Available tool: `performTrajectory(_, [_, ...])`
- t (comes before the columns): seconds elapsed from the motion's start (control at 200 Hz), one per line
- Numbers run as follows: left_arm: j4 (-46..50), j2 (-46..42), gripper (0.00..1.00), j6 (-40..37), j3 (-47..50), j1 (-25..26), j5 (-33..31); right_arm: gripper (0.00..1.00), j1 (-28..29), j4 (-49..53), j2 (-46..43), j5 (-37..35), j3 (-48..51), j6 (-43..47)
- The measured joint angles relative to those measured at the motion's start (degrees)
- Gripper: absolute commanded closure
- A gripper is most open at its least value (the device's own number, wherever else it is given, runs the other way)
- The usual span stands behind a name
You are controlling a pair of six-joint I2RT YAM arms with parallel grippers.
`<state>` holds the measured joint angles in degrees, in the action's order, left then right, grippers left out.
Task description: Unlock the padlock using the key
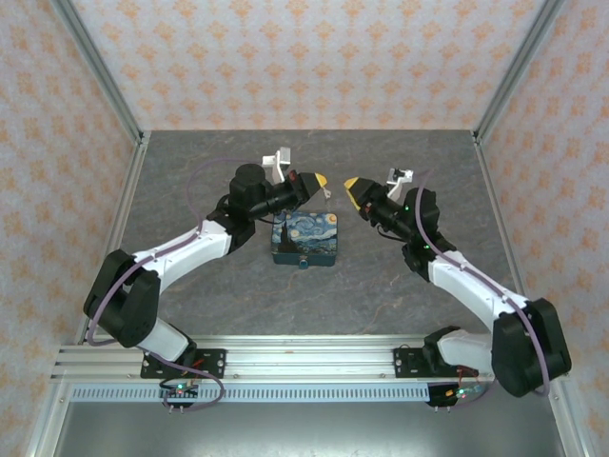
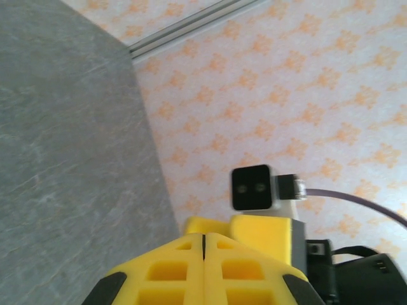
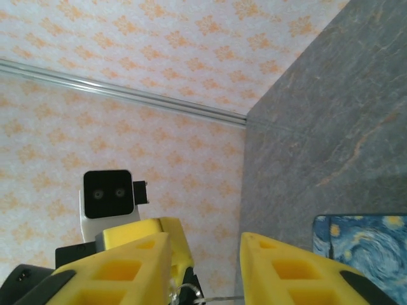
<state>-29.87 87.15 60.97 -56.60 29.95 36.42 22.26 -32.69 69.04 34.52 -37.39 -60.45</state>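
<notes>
The padlock (image 1: 304, 263), a tiny teal-dark piece on the near face of the Starry Night box (image 1: 304, 236), sits below both claws and nearer the arm bases, apparently not yet unlocked. The left claw (image 1: 320, 179) is clenched, with a thin metal sliver (image 1: 326, 193), perhaps the key, at its tip. The right claw (image 1: 350, 184) stands released. Inserting and turning remain.

Left claw (image 2: 203, 244) tight shut, right arm's black camera (image 2: 252, 187) just beyond, grey table (image 2: 63, 159) leftward.

The table (image 1: 190, 295) is matt grey, veined like stone. The walls (image 1: 285, 57) look like matt patterned paper. The fingers (image 2: 172, 273) are matt yellow plastic. The box (image 1: 304, 236) has a smooth printed face. At 6 o'clock, the rail (image 1: 285, 357) is bare ribbed metal.
</notes>
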Motion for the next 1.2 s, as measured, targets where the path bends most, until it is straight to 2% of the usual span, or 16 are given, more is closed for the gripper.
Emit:
performTrajectory(0.195, [-4.11,1.53,1.0,3.78,1.31,0.0,-0.66,0.57,3.08,-6.1,3.65,-1.84,0.0,-3.26])
performTrajectory(0.48, [-5.64,1.64,1.0,7.43,1.92,0.0,-1.95,0.61,6.25,-10.49,5.7,-3.74,0.0,-4.57])
performTrajectory(0.786, [-7.1,3.32,1.0,10.64,1.92,0.0,-2.6,0.7,6.75,-12.46,6.4,-4.37,0.2,-5.22])
performTrajectory(1.201, [-7.3,4.28,1.0,12.76,1.92,0.04,-3.5,0.75,6.84,-13.03,7.13,-4.57,1.27,-5.4])
